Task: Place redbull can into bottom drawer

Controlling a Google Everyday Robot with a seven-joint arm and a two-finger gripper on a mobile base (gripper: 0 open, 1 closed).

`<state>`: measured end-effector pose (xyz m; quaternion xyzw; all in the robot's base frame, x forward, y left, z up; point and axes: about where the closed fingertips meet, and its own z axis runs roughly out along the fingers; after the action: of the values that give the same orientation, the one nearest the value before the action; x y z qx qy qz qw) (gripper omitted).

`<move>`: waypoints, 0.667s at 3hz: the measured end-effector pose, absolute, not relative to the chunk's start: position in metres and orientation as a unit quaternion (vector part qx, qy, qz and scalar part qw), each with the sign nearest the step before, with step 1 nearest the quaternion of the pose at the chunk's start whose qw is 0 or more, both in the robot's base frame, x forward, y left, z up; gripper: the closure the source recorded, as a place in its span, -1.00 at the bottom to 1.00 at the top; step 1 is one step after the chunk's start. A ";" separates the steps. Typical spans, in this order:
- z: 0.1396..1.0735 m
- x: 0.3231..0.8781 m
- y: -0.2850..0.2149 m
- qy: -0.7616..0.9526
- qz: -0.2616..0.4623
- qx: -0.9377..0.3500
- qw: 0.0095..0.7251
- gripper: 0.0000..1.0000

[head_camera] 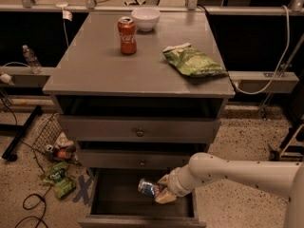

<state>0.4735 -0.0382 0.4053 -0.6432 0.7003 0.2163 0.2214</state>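
The bottom drawer (118, 213) stands pulled open at the foot of the grey cabinet, its inside dark. My gripper (160, 190) reaches in from the right on a white arm and is shut on the redbull can (147, 188). The can lies on its side, blue and silver, held over about the middle of the drawer's inside. I cannot tell whether the can touches the drawer floor.
On the cabinet top (95, 70) stand a red Coca-Cola can (127, 35), a white bowl (145, 18) and a green chip bag (194, 61). Two shallower knobbed drawers (139, 129) sit above. Trash, a wire basket (50, 134) and cables lie on the floor at left.
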 end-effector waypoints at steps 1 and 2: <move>0.370 0.477 -0.035 0.705 0.226 -0.635 0.222 1.00; 0.333 0.483 -0.028 0.706 0.239 -0.629 0.222 1.00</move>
<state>0.4827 -0.0279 0.3333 -0.6287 0.7062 0.2386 0.2216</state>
